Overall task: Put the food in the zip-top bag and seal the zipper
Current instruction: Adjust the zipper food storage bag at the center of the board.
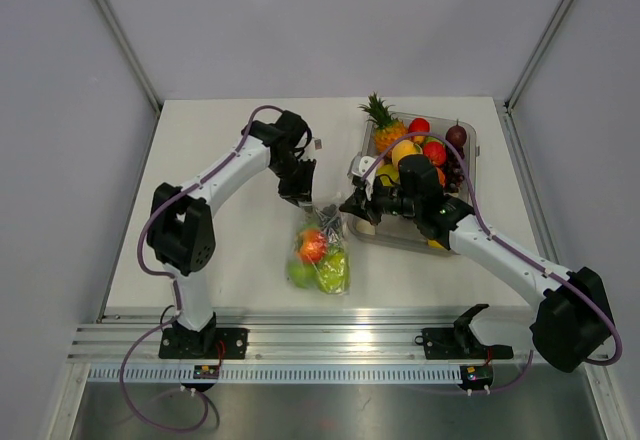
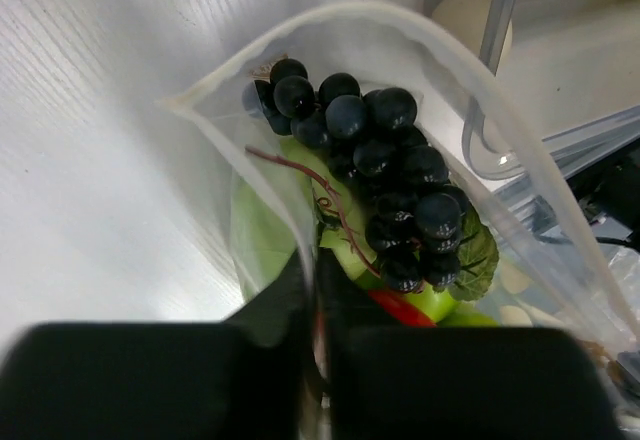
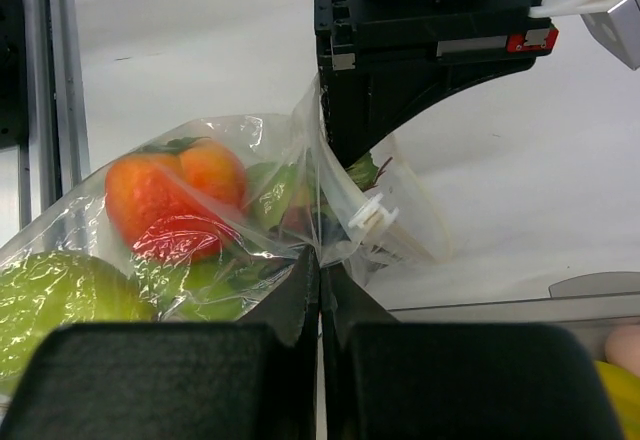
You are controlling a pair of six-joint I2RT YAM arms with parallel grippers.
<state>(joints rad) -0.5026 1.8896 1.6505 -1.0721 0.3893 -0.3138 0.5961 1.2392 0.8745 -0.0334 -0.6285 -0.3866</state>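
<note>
Soft clear zip-top bag [image 1: 322, 252], toy fruit [image 1: 312, 245] inside, sits just left of the rigid clear tray [image 1: 470, 142]. The left gripper [image 1: 303, 200] and right gripper [image 1: 352, 206] both pinch its far mouth edge, the opening strung between them.

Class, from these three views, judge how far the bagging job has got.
Done: grapes and an orange piece sit inside the zip-top bag. In hand: left gripper and right gripper each pinch the bag near its mouth. To do: the pineapple and other pieces wait in the tray; the mouth gapes open.
</note>
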